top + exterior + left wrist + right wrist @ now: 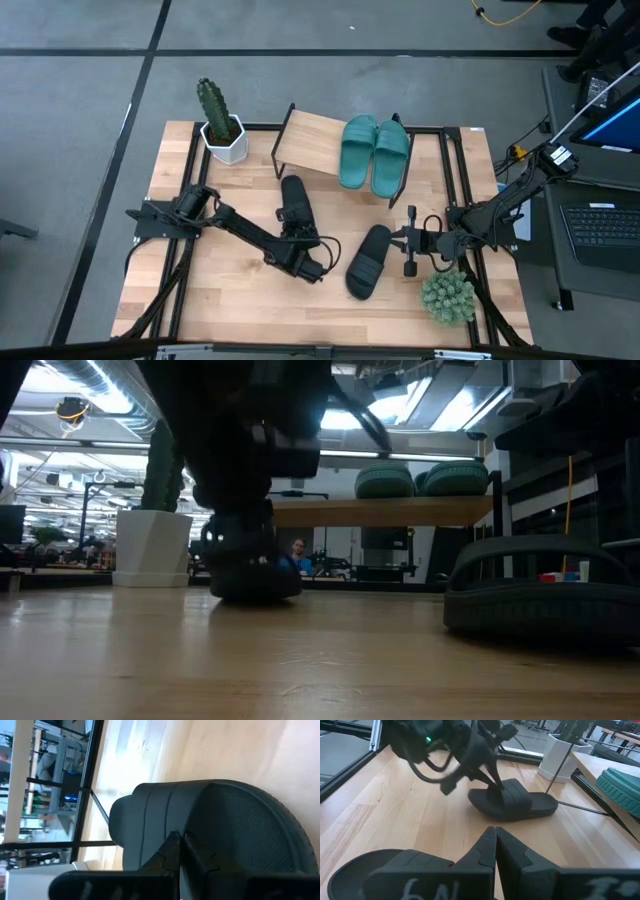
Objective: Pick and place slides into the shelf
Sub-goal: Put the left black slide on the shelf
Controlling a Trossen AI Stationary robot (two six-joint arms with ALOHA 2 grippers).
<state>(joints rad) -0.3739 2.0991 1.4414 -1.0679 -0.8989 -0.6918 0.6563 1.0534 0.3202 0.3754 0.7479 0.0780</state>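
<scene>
Two teal slides [375, 153] lie side by side on the right part of the shelf's slanted wooden board [310, 142]. One black slide [295, 205] lies flat mid-table. My left gripper [179, 840] is shut, its tips at this slide's strap on the near end; the right wrist view shows it over that slide [520, 802]. The other black slide [368, 262] lies flat to the right, nearer the front edge. My right gripper [495, 832] is shut and hovers just right of it, touching nothing. My left gripper comes down slanting from the table's near side, with its shut fingertips [172, 842] at the top of the black slide's wide strap [165, 810]. I cannot tell whether they touch it. The slide lies flat on the table on its sole.
A cactus in a white pot [222, 125] stands left of the shelf. A spiky green plant [447, 295] sits by the near right corner, close to my right arm. Black frame rails [452, 175] run along the table's sides. Bare wood lies in front on the left.
</scene>
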